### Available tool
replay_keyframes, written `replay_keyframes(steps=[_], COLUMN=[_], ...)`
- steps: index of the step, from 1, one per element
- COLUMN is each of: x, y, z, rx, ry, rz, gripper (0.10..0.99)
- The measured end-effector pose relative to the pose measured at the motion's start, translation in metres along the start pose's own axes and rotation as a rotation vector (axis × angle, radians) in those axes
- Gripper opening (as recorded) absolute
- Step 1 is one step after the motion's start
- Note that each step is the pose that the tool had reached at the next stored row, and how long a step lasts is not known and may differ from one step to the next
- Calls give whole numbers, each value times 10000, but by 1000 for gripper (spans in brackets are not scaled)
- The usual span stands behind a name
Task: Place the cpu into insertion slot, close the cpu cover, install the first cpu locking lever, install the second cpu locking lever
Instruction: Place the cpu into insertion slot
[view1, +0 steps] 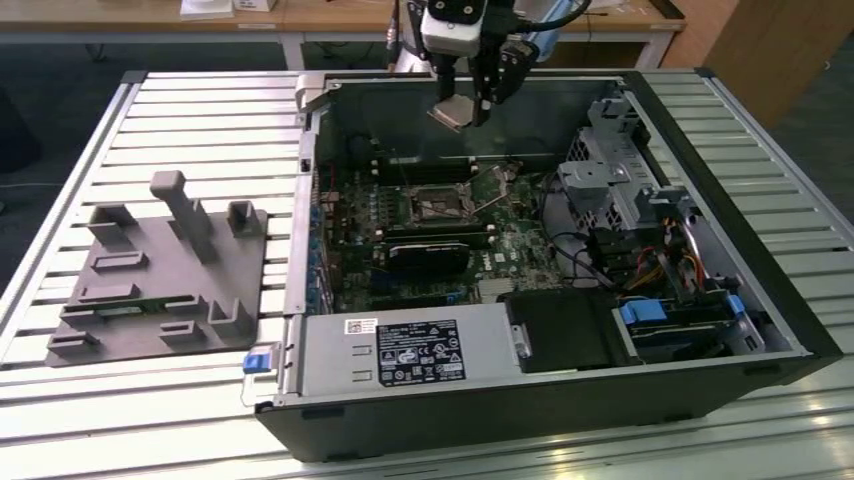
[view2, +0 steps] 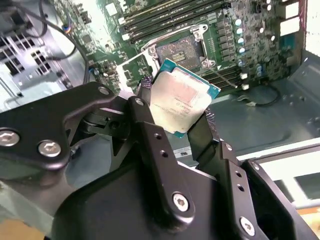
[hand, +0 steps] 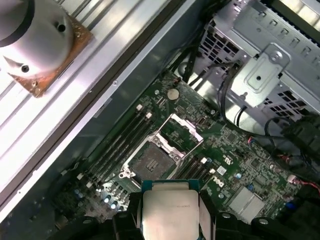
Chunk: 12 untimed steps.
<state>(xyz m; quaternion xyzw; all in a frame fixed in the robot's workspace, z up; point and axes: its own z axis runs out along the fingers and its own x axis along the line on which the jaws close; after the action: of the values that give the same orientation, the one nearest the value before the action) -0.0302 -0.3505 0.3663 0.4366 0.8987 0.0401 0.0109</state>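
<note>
My gripper (view1: 463, 103) hangs above the open computer case, shut on the cpu (view1: 451, 111), a flat square chip with a dull metal top held tilted between the two black fingers (view2: 145, 107). Both wrist views show the cpu (view2: 181, 97) (hand: 170, 212) clamped by its edges, well above the board. Below it lies the insertion slot (view1: 434, 206) (view2: 179, 50) (hand: 151, 163), a square socket with a dark, bare centre on the green board. The cpu cover (hand: 181, 132) stands swung up beside the slot. A thin locking lever (view1: 495, 204) sticks up to the slot's left in the exterior view.
Case walls (view1: 467, 85) surround the board. A metal drive cage (view1: 617, 170) with cables fills the exterior view's right, a power supply (view1: 387, 355) the front. A black card (view1: 430, 250) lies near the slot. A grey foam fixture (view1: 160, 270) sits on the slatted table, and my arm's round metal base (hand: 35, 37) outside the case.
</note>
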Motion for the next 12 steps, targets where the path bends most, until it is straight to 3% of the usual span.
replay_keyframes(steps=[12], x=[0], y=[-2], z=[28], rx=[-23], ry=[-176], rz=[2020], gripper=[541])
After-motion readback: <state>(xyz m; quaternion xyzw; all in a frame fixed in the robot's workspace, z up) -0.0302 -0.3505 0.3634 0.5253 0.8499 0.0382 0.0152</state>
